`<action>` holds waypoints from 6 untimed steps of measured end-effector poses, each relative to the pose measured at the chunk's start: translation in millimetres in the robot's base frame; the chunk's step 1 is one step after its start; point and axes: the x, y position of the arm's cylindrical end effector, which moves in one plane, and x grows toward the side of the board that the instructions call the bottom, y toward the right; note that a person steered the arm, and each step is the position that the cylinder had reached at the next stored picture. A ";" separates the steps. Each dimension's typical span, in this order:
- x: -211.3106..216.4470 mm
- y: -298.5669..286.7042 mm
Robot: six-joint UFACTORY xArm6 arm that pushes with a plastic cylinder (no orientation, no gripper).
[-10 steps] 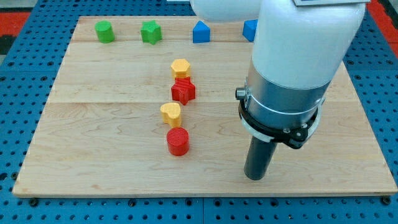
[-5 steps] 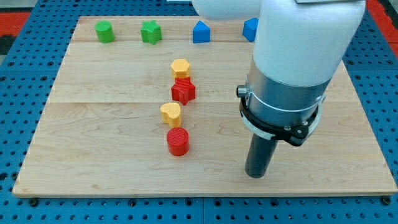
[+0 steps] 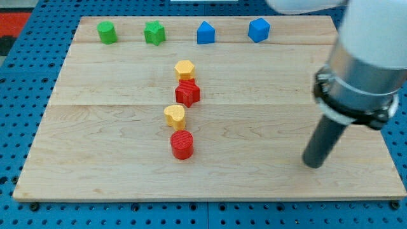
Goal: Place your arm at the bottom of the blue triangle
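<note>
The blue triangle [image 3: 205, 33] sits near the view's top edge of the wooden board, just right of centre. A blue cube [image 3: 259, 29] lies to its right. My tip [image 3: 312, 163] rests on the board at the lower right, far below and to the right of the blue triangle, touching no block.
A green cylinder [image 3: 106, 32] and a green star [image 3: 154, 32] sit at the top left. A yellow hexagon [image 3: 184, 69], red star [image 3: 187, 93], yellow heart [image 3: 174, 116] and red cylinder [image 3: 182, 145] form a column mid-board. The board's right edge [image 3: 375, 121] is close to my tip.
My tip and arm have moved to the view's right by a good stretch and slightly up. The blue cube is now uncovered. No block has moved.
</note>
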 end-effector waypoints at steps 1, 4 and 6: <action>-6.8 24.4; -24.1 10.1; -46.4 7.4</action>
